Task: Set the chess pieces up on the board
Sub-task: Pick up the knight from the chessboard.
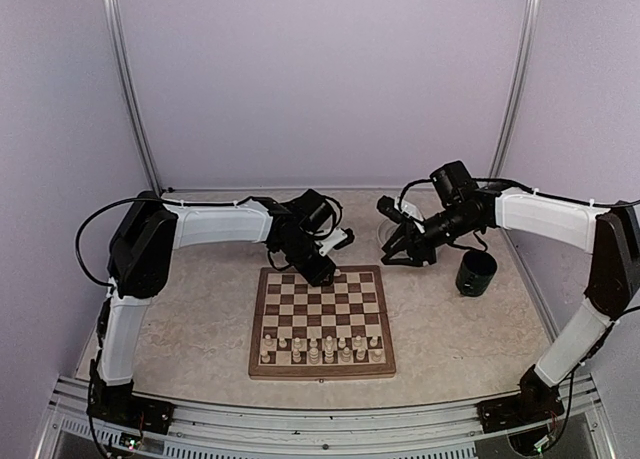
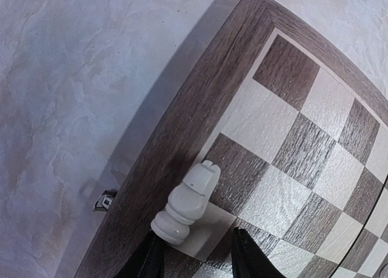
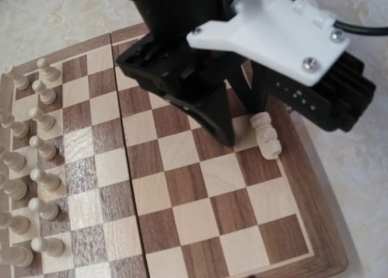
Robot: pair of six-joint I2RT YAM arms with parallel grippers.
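On the desk (image 1: 200, 319), the board (image 1: 320, 372) lies in the middle with rows of chess pieces (image 1: 313, 351) along its near edge. One more piece, a knight (image 2: 188, 200), lies tipped on its side by the far edge, its long way running along that edge. The left fingers (image 2: 197, 241) are right at it, spread apart with its base between them and not pinching it yet, I think; the right fingers (image 1: 398, 259) hang past the far right corner, much farther off, and I cannot tell if they are spread.
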